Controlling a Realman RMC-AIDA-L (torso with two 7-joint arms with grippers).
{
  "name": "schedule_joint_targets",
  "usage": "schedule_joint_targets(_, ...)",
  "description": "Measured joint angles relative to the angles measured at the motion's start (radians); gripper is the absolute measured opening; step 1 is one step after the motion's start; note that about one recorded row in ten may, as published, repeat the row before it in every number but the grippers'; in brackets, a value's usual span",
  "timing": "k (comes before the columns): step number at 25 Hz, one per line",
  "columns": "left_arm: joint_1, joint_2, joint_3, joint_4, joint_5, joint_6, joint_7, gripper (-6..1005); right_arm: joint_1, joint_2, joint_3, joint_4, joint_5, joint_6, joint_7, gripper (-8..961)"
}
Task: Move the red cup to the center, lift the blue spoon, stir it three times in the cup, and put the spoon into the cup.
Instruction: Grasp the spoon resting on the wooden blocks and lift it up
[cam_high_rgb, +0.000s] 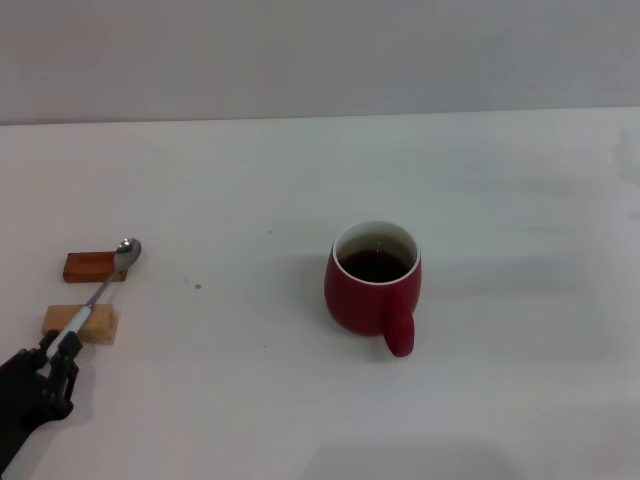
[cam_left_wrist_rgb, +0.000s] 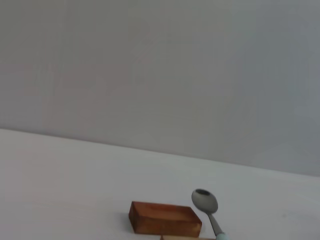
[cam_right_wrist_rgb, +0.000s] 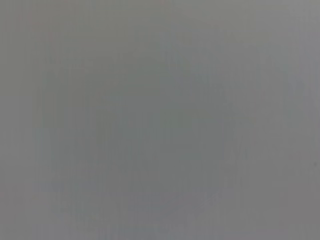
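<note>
The left tool (cam_high_rgb: 62, 347) sits at the near left corner of the desk (cam_high_rgb: 250, 400), its dark fingers meeting the handle end of the blue spoon (cam_high_rgb: 100, 290); they appear to straddle that tip, but whether they are clenched on it or merely beside it cannot be told from the head view, and the left wrist view shows no fingers at all. From the tool the spoon runs away and slightly to the right: its pale handle lies across a light wooden block (cam_high_rgb: 80, 323) just beyond the fingers, and its silvery bowl rests against the end of a reddish-brown block (cam_high_rgb: 93, 266) farther off. The left wrist view looks along that same axis, with the bowl beside the reddish-brown block and a sliver of the pale handle at the frame's lower edge. So the spoon's long axis is roughly in line with the left arm's reach, handle toward the tool, which probably suits a grasp at the handle end. The red cup (cam_high_rgb: 372, 288) stands well apart to the right, near the middle of the desk, upright, holding dark liquid, its stubby handle pointing toward the robot. It looks already centred, so lifting the spoon is likely the step in hand, and the carry would go rightward to the cup. The right tool is out of view; its wrist view shows only blank grey.
</note>
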Motion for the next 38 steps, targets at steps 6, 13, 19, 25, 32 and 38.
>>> schedule_joint_targets(6,0.006,0.0,-0.011,0.018,-0.004,0.016,0.0,176,0.0,0.0,0.004,0.0,0.0,0.012,0.0,589)
schedule_joint_targets(13,0.0,0.0,-0.01,0.021,-0.004,0.018,0.0,176,0.0,-0.002,0.006,0.0,0.0,0.013,0.0,588)
schedule_joint_targets(19,-0.001,0.001,-0.009,0.031,0.003,0.021,0.0,176,0.0,-0.002,0.007,0.0,0.0,0.017,0.0,588)
schedule_joint_targets(25,-0.001,0.001,-0.005,0.037,0.005,0.025,-0.005,174,0.0,-0.002,0.007,0.0,0.0,0.022,0.0,588)
schedule_joint_targets(32,-0.001,0.003,-0.001,0.046,0.007,0.038,-0.008,172,0.0,-0.002,0.004,0.0,0.0,0.024,0.0,587)
schedule_joint_targets(38,-0.003,0.003,-0.001,0.057,0.008,0.05,-0.01,169,0.0,-0.001,0.003,0.0,0.0,0.025,0.0,589)
